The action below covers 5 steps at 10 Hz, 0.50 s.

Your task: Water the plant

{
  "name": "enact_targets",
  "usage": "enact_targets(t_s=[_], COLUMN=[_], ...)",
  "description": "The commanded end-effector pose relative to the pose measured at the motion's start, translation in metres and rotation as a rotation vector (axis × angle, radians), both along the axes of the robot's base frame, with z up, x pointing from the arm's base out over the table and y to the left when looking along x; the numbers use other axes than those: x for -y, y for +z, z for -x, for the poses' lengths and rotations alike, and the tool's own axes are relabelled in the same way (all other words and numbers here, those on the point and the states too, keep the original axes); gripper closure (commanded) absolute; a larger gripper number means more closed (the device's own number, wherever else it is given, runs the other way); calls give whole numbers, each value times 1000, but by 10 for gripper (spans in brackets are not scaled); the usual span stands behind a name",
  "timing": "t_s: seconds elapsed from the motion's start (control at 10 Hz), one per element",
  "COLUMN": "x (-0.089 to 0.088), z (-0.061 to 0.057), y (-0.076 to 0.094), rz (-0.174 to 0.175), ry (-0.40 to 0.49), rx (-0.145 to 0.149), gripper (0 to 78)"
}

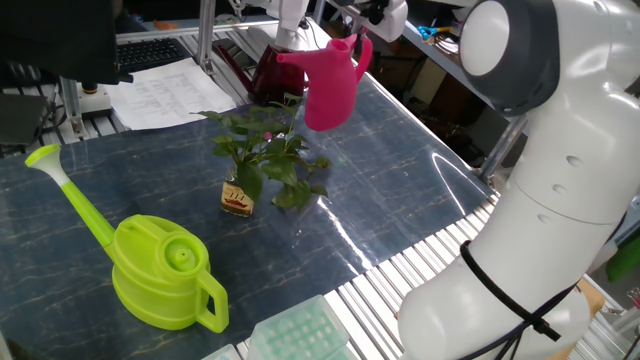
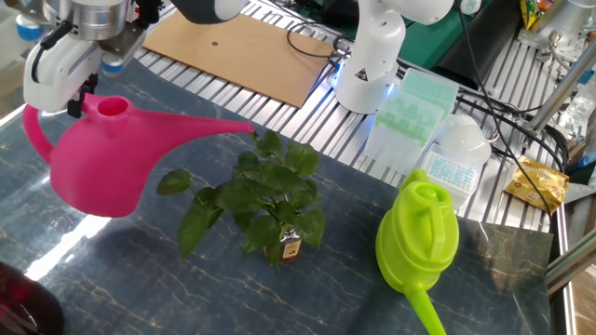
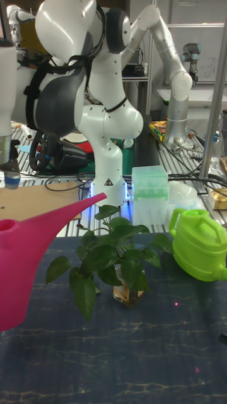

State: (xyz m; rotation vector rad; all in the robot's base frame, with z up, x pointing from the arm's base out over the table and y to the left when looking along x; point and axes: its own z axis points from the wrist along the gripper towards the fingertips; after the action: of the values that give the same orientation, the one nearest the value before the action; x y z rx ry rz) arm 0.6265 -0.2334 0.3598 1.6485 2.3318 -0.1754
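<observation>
My gripper (image 2: 78, 99) is shut on the handle of a pink watering can (image 2: 91, 173), holding it off the table. Its long spout (image 2: 200, 124) lies almost level and ends just above the leaves. The plant (image 2: 253, 199) is a green leafy sprig in a small amber bottle (image 2: 290, 248) standing mid-table. In one fixed view the pink can (image 1: 329, 88) hangs behind and to the right of the plant (image 1: 262, 148), under the gripper (image 1: 368, 24). The tall view shows the can (image 3: 22, 265) left of the plant (image 3: 115, 255). No water is visible.
A lime-green watering can (image 2: 418, 236) stands on the dark mat right of the plant. A dark red jug (image 1: 274, 74) sits at the mat's far corner by some papers (image 1: 160, 88). Pale green tip boxes (image 2: 410, 100), the robot base (image 2: 370, 67) and a cardboard sheet (image 2: 240, 45) line the far side.
</observation>
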Motion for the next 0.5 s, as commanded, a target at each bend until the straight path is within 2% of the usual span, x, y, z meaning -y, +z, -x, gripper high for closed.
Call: enact_targets(t_s=[0.1,0.4,0.5], x=[0,0,0], z=[0,-2,-2], y=[3,3,3], rz=[-5,-15,-38], ry=[2,25,43], rx=[2,-4,-9], gripper=[764,764,764])
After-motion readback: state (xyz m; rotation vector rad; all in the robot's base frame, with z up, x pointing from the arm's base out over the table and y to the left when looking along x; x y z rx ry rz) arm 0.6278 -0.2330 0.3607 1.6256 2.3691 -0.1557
